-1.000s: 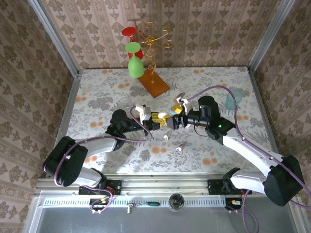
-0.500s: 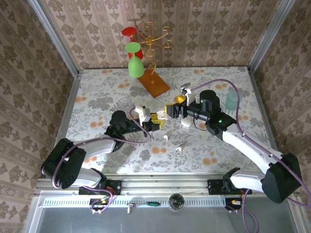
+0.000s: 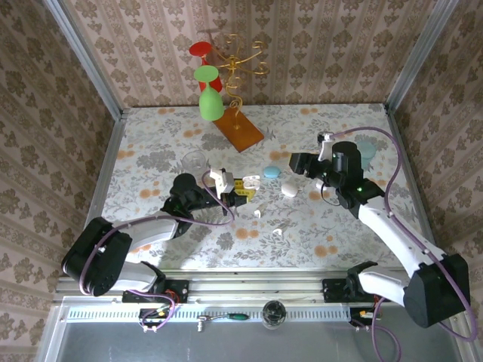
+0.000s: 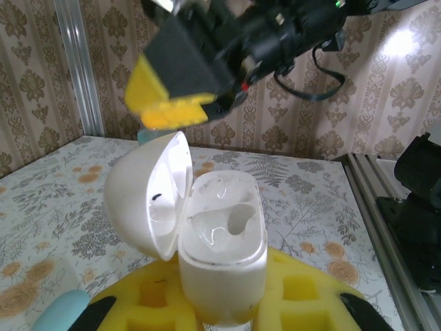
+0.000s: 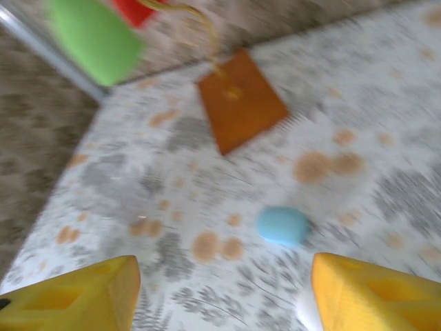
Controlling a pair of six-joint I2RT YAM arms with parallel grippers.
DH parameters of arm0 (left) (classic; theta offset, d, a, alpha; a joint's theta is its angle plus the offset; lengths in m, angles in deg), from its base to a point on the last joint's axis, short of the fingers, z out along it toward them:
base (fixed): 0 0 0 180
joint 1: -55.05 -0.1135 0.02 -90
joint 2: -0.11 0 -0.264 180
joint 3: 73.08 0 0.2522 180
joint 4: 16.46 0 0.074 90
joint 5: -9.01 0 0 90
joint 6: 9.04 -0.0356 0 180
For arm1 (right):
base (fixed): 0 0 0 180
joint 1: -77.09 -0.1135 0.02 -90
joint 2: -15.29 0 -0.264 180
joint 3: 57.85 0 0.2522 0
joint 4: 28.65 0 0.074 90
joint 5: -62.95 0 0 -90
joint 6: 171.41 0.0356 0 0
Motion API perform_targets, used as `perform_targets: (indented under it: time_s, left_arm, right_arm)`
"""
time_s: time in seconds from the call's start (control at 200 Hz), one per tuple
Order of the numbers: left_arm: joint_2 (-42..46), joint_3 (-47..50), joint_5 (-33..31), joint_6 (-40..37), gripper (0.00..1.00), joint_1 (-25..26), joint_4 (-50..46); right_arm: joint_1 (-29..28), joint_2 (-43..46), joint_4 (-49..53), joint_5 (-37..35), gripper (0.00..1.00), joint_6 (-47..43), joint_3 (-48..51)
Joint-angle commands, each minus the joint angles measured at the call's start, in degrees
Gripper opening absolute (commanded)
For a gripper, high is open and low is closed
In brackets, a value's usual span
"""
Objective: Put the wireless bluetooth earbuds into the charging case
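My left gripper (image 3: pixel 235 190) is shut on the white charging case (image 4: pixel 222 255), held upright between its yellow pads (image 4: pixel 303 293) with the lid (image 4: pixel 148 193) swung open to the left. One socket of the case looks hollow; I cannot tell what the other holds. Two small white earbuds (image 3: pixel 257 213) (image 3: pixel 277 231) lie on the table in front of the case. My right gripper (image 3: pixel 296 164) hovers to the right of the case, open, with nothing between its yellow fingers (image 5: pixel 375 296).
A closed pale blue case (image 3: pixel 270 172) and a closed white case (image 3: pixel 289 190) lie between the grippers. A stand (image 3: pixel 240 128) with green and red glasses is at the back, a clear glass (image 3: pixel 195 161) at left, a teal cup (image 3: pixel 367 151) at right.
My right gripper has pulled back to the right, away from the open case, uncovering the blue and white cases on the table. The left gripper has kept the case still.
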Motion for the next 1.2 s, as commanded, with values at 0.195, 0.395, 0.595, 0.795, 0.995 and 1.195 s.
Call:
perform_targets:
  time_s: [0.195, 0.395, 0.595, 0.795, 0.995, 1.195]
  left_arm:
    - [-0.22, -1.33, 1.00, -1.21, 0.00, 0.18, -0.35]
    - [0.19, -0.90, 0.50, -0.85, 0.00, 0.51, -0.62]
    - [-0.24, -1.18, 0.45, -0.98, 0.00, 0.71, -0.79]
    - [-0.75, -1.54, -0.79, -1.25, 0.00, 1.38, -1.37]
    - [-0.49, -1.45, -0.96, -1.44, 0.00, 1.54, -1.76]
    - [-0.14, -1.32, -0.85, -1.32, 0.00, 1.55, -2.16]
  right_arm:
    - [3.52, -17.77, 7.45, -5.35, 0.46, 7.98, -1.37]
    - [4.53, -25.59, 6.18, -4.51, 0.37, 10.52, -3.21]
    - [4.92, -28.74, 4.26, -1.11, 0.33, 11.25, -3.61]
    - [5.10, -30.41, 4.04, 1.15, 0.30, 11.43, -4.14]
    - [5.17, -31.87, 3.51, 2.05, 0.30, 11.59, -4.08]
    - [5.10, -33.41, 3.55, 1.44, 0.29, 11.73, -4.70]
